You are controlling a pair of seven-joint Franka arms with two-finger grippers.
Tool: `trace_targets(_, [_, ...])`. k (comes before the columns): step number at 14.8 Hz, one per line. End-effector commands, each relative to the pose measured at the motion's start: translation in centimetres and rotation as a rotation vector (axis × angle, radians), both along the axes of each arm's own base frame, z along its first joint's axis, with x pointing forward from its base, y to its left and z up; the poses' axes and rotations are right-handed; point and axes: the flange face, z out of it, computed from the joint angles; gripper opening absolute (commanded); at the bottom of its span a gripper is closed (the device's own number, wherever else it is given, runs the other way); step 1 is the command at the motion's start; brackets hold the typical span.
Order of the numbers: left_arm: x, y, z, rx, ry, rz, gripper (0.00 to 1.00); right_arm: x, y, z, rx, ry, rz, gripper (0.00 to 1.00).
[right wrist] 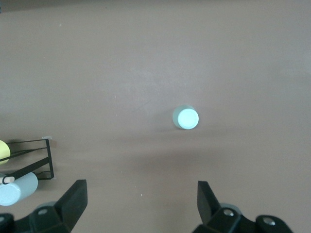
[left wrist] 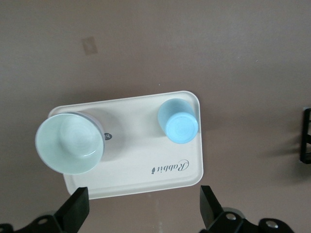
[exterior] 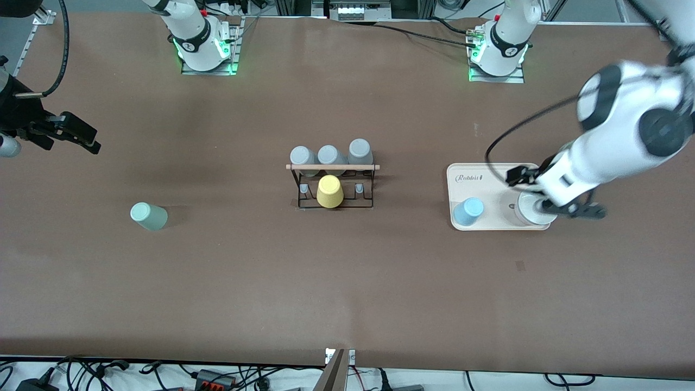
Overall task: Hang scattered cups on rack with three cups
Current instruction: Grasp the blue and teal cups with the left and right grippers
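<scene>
left gripper (left wrist: 143, 213) open over tray (exterior: 491, 169) holding blue cup (exterior: 468, 211); right gripper (right wrist: 141, 208) open above tabletop (exterior: 347, 282); mint cup (exterior: 148, 215) toward right arm's end; rack (exterior: 332, 184) mid-table

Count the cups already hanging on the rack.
4: three grey cups in a row along the rack's rod, and a yellow cup on the middle peg nearer the camera. None appear hidden.

My mint-green cup (exterior: 148, 215) stands upside down toward the right arm's end. My light blue cup (exterior: 468, 212) sits inverted, I think, on a cream tray (exterior: 491, 175). The black wire rack (exterior: 335, 185) stands between them.
</scene>
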Motion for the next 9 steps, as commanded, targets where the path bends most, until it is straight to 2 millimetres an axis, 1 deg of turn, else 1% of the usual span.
trace_targets(1, [0.8, 0.3, -3.1, -0.006, 0.03, 0.004, 1.0, 1.6, 0.9, -4.1, -0.014, 0.097, 0.023, 1.0])
trace_targets(2, [0.8, 0.0, -4.6, -0.009, 0.036, 0.002, 1.0, 1.7, 0.5, -5.5, -0.013, 0.133, 0.022, 1.0])
trace_targets(3, [0.6, -0.2, -6.3, -0.011, 0.024, 0.003, 1.0, 2.2, 0.2, -7.0, -0.013, 0.157, 0.016, 1.0])
trace_targets(4, [0.1, -0.7, -7.9, -0.015, 0.002, 0.004, 1.0, 2.6, -0.3, -7.9, -0.012, 0.168, 0.014, 1.0])
trace_targets(5, [-0.4, -0.8, -9.3, -0.013, -0.013, 0.026, 1.0, 2.9, -0.5, -8.8, -0.017, 0.183, 0.016, 1.0])
trace_targets(6, [-0.6, -1.1, -10.0, -0.012, -0.028, 0.05, 1.0, 3.2, -1.1, -9.9, -0.047, 0.195, 0.015, 1.0])
trace_targets(8, [-1.4, -3.6, -11.6, -0.005, -0.036, 0.078, 1.0, 4.2, -1.6, -13.5, -0.126, 0.208, 0.035, 1.0])
trace_targets(9, [-1.6, -4.2, -12.2, -0.002, -0.045, 0.068, 1.0, 4.6, -1.8, -15.5, -0.131, 0.208, 0.039, 1.0])
